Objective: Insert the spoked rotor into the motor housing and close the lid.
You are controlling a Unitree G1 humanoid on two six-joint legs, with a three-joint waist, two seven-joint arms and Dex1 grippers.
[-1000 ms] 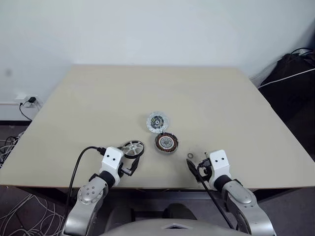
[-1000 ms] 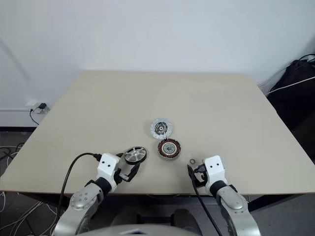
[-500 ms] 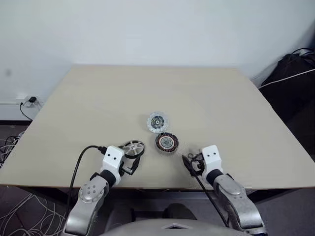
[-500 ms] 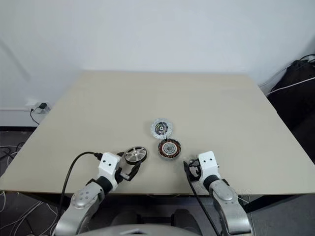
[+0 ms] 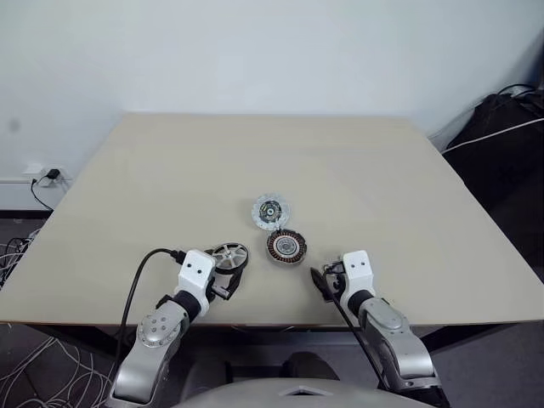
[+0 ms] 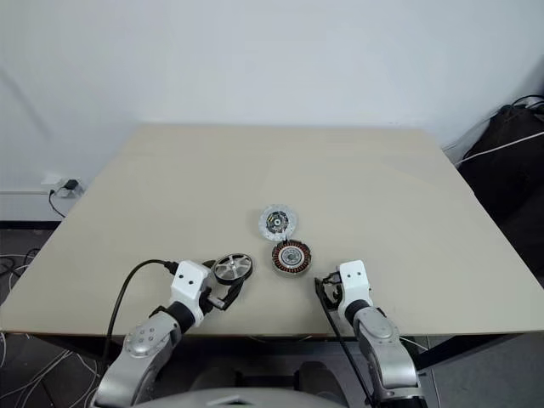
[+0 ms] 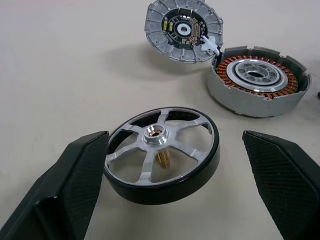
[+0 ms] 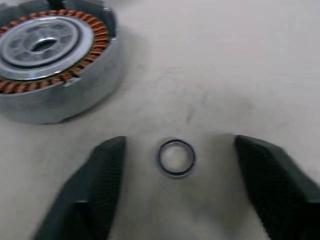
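Note:
The spoked rotor [image 7: 162, 150], silver spokes inside a black rim, lies flat on the table near the front edge. My left gripper [image 7: 175, 142] is open, one finger on each side of the rotor, not touching it. To the rotor's right sits the motor housing [image 5: 286, 246] with its ring of copper windings facing up. The lid [image 5: 270, 212] leans against the housing's far side, its ribbed face with the dark centre showing. My right gripper [image 8: 179, 145] is open just right of the housing, its fingers [image 8: 100, 185] standing either side of a small metal ring [image 8: 176, 158].
The beige table [image 5: 170, 170] stretches bare behind the parts, and its front edge runs right under both wrists. A black bag [image 5: 510, 110] with a white cable lies on the floor at the far right. Loose cables [image 5: 17, 255] lie on the floor at the left.
My right arm has moved forward, down and a little left, bringing its fingers over the small ring beside the housing, and the fingers have narrowed somewhat. The left arm and the parts have stayed put.

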